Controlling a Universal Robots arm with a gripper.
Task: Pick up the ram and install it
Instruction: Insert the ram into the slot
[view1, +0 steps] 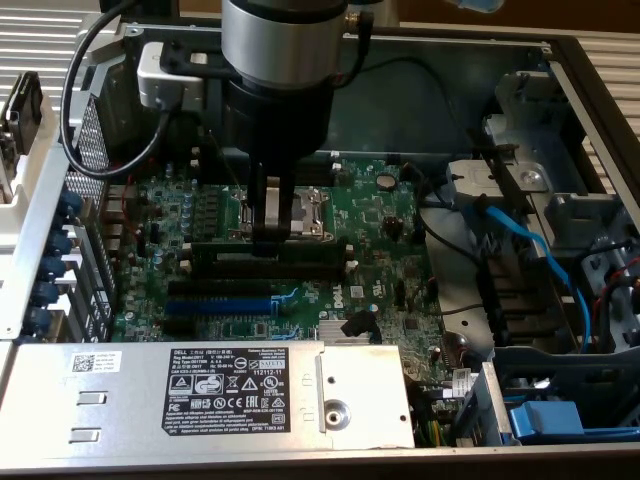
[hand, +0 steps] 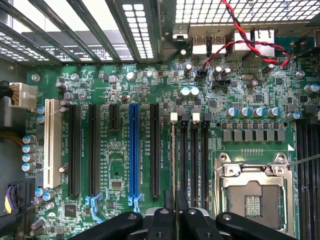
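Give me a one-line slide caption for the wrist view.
Gripper shut on the long, narrow dark green ram stick, seen edge-on, aligned with the black plastic memory slots on the green motherboard.

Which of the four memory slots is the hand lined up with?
The end slot farthest from the CPU socket, beside the black expansion slot; the hand holds the ram edge-on in line with it.

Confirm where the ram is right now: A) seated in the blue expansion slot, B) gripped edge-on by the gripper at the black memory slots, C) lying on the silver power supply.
B: the thin edge of the ram runs out from between the closed fingers of the gripper, alongside the black memory slots.
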